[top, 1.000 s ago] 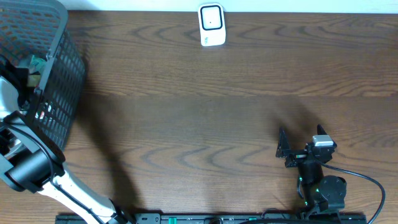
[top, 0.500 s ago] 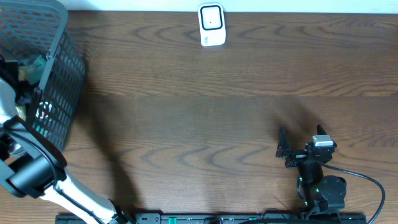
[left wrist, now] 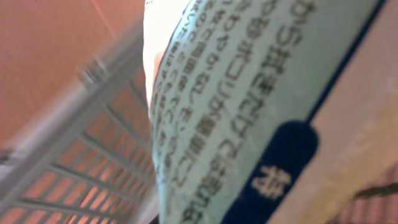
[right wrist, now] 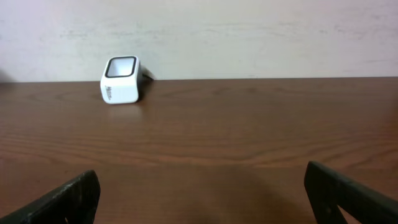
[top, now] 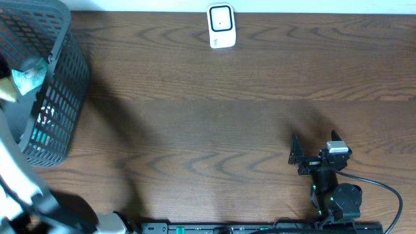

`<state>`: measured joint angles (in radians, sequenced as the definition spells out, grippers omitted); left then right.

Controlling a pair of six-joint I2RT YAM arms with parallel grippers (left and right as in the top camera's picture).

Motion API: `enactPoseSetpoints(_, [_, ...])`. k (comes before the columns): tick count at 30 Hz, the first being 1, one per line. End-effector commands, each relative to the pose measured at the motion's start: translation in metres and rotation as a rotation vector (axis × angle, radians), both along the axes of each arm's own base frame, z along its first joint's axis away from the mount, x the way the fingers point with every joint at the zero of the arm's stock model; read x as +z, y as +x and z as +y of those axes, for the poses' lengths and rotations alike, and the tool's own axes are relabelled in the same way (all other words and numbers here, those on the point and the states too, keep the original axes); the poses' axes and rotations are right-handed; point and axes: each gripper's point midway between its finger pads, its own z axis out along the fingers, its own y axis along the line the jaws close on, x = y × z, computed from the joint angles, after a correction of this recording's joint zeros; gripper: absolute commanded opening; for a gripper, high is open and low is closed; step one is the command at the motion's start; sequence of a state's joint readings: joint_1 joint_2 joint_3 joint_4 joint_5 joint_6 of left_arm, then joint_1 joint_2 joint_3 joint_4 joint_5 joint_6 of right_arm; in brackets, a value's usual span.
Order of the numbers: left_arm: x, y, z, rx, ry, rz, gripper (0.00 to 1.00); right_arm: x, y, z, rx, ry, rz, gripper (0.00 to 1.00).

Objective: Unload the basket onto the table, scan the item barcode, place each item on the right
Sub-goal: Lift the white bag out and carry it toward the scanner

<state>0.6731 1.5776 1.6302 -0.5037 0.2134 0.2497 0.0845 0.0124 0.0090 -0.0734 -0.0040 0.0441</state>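
The item is a pale green packet (left wrist: 249, 93) printed with Japanese text and a dark blue label; it fills the left wrist view. From overhead the packet (top: 29, 71) shows only partly, above the dark mesh basket (top: 65, 91) at the far left, just ahead of my left arm (top: 9, 153). My left gripper's fingers are hidden behind the packet, and it is shut on the packet. The white barcode scanner (top: 221, 26) stands at the table's far edge, also seen as the scanner (right wrist: 121, 79) in the right wrist view. My right gripper (top: 314, 145) rests open near the front right, nothing between its fingers (right wrist: 68, 199).
The basket wall (left wrist: 74, 180) runs close beside the packet in the left wrist view. Brown wooden table (top: 208, 130) stretches between basket and scanner. A black cable (top: 383, 188) loops by the right arm's base. A pale wall stands behind the scanner.
My left gripper has shut on the packet inside the basket. The left arm has swung towards the left edge, and the packet is now lifted up out of the basket. The right arm is still.
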Motion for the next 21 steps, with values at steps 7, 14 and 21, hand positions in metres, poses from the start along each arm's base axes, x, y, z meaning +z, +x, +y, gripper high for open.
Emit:
enactPoseSetpoints(7, [0.133,-0.049,-0.074,0.030,-0.205,-0.452,0.07,-0.001,0.000,0.002,0.010,-0.007,-0.001,0.99])
enactPoseSetpoints(14, [0.163,-0.051,-0.189,-0.295,-0.570,-0.534,0.08,-0.001,0.000,0.002,0.010,-0.007,-0.001,0.99])
enactPoseSetpoints(21, [0.132,-0.050,-0.272,-0.460,-0.792,-0.335,0.07,-0.001,0.000,0.002,0.010,-0.007,-0.001,0.99])
